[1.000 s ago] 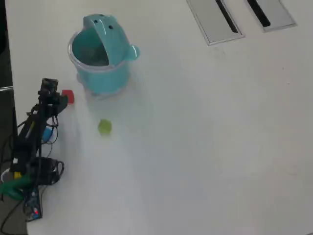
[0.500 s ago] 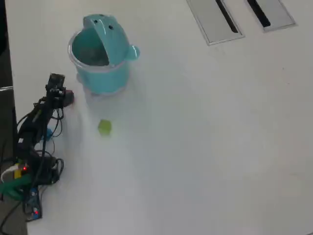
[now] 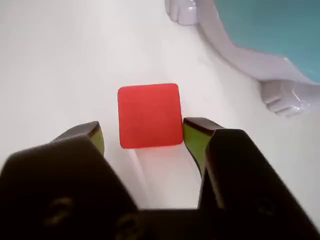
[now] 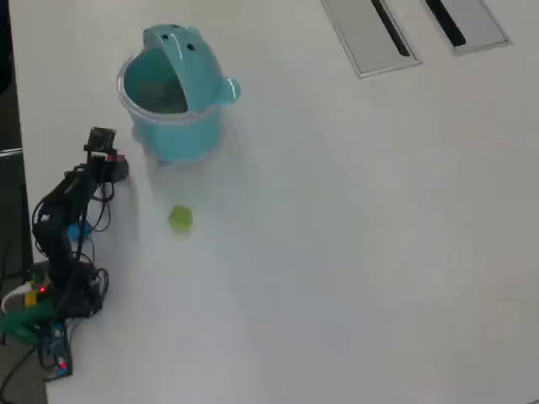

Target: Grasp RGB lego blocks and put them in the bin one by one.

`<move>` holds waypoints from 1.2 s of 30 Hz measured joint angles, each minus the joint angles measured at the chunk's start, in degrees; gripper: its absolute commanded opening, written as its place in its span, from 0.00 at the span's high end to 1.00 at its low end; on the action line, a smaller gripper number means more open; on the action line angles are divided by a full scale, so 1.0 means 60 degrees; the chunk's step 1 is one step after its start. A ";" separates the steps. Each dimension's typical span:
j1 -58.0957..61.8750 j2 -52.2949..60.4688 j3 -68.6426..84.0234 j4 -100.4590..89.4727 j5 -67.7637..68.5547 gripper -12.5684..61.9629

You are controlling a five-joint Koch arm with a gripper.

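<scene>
While your tool [image 3: 144, 137] hangs low over the white counter [image 4: 354, 236], its jaws are spread, one on each side of the red block [image 3: 150, 116]. In the wrist view the near edge of the block sits between the two green-padded fingertips [image 3: 194, 140]; there's a thin gap on the left side, and on the right I can't tell if the pad touches. The block lies flat on the counter, not lifted.

In the overhead view the tool [image 4: 114, 164] is at the left edge of the counter, just left of the bin's base, and only a sliver of red block [image 4: 120, 159] shows beside it. The bin [image 4: 173, 126] stands upright with its lid flipped open; nothing clear inside from here. In the wrist view its pale rim and two small feet [image 3: 240, 55] fill the upper right, near the block but apart from it.

Yellow-green block [image 4: 180, 218] sits alone on the counter, below the bin. Light blue block [image 4: 81, 231] is partly hidden behind the arm.

Two grey slotted panels [image 4: 370, 34] at the top, well apart from everything.
</scene>
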 measured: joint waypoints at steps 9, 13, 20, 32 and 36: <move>0.0000 -0.0630 -0.0337 -0.0293 0.0000 0.46; 0.0000 -0.0703 -0.0337 -0.0586 0.0015 0.59; 0.0000 -0.0674 -0.0337 -0.0688 0.0088 0.69; -0.0073 0.1392 0.0923 -0.0747 0.0190 0.69; -0.0015 0.2241 0.1289 -0.0747 0.0190 0.69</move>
